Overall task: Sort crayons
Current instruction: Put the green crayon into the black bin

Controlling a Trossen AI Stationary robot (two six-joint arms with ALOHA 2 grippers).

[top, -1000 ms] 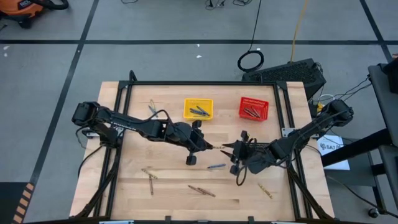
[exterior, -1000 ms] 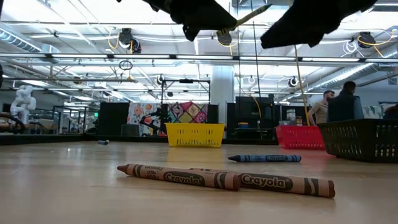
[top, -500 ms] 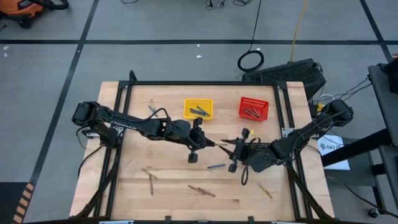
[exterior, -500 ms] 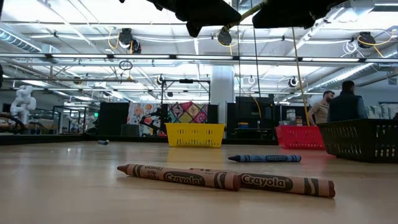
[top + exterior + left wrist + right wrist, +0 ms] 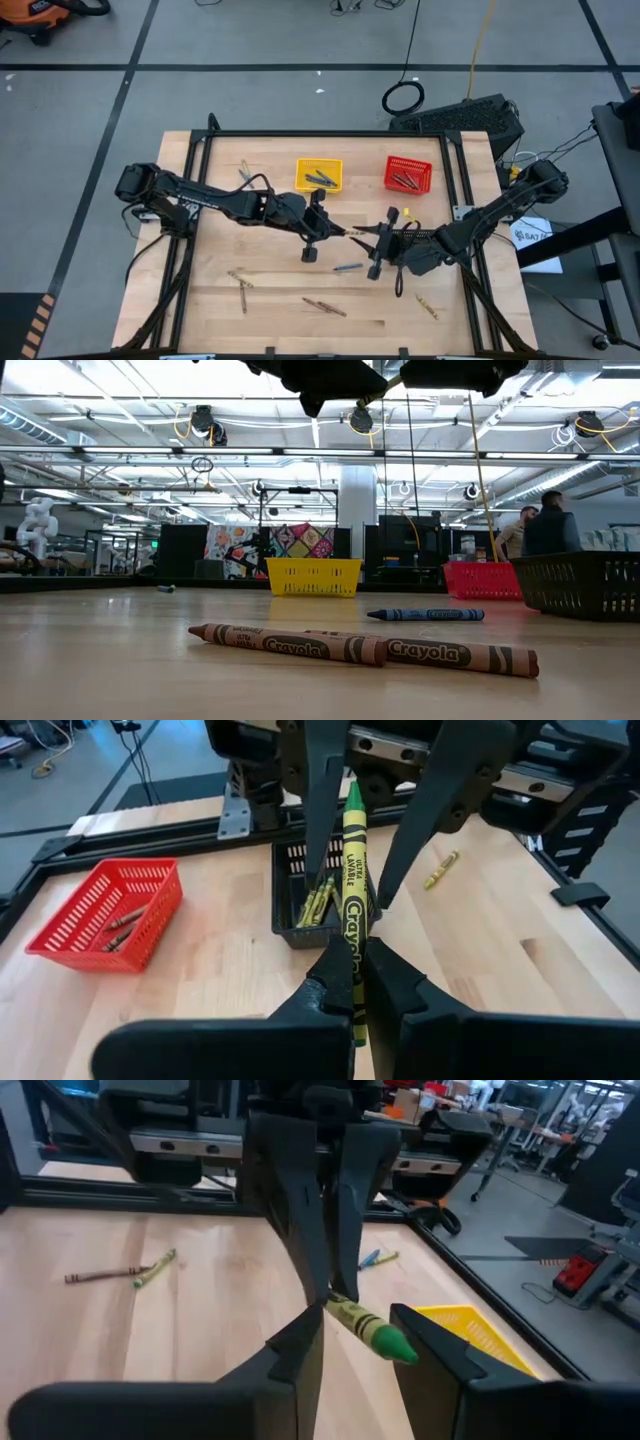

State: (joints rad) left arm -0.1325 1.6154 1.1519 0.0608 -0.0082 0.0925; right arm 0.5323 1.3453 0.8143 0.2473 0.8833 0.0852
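My left gripper (image 5: 334, 232) is shut on a yellow-green crayon (image 5: 352, 890) held in the air over the table's middle. My right gripper (image 5: 366, 239) is open and faces it. Its two fingers (image 5: 325, 810) stand on either side of the crayon's green tip (image 5: 392, 1344), and I cannot tell whether they touch it. A yellow basket (image 5: 319, 176) holds blue-grey crayons. A red basket (image 5: 408, 174) holds brown-red ones. A black basket (image 5: 296, 912) under the right arm holds yellow ones. Loose crayons lie on the table: a blue one (image 5: 347, 267) and brown ones (image 5: 325, 307). My left gripper pinches the crayon's paper-wrapped shaft (image 5: 354, 952) between its two fingers, toward the blunt end. The fingers come about level from the table's left, and the crayon lies along them. It sticks out past the fingertips toward the right gripper, clear of the table.
More crayons lie at the near left (image 5: 240, 285), the near right (image 5: 428, 307) and the far left (image 5: 243, 170). A black frame (image 5: 330, 133) runs around the table. People stand in the room behind (image 5: 545, 525).
Both grippers have risen a little. My left gripper has hardly moved the crayon across the table. My right gripper has drawn closer, so the crayon's tip now lies between its open fingers.
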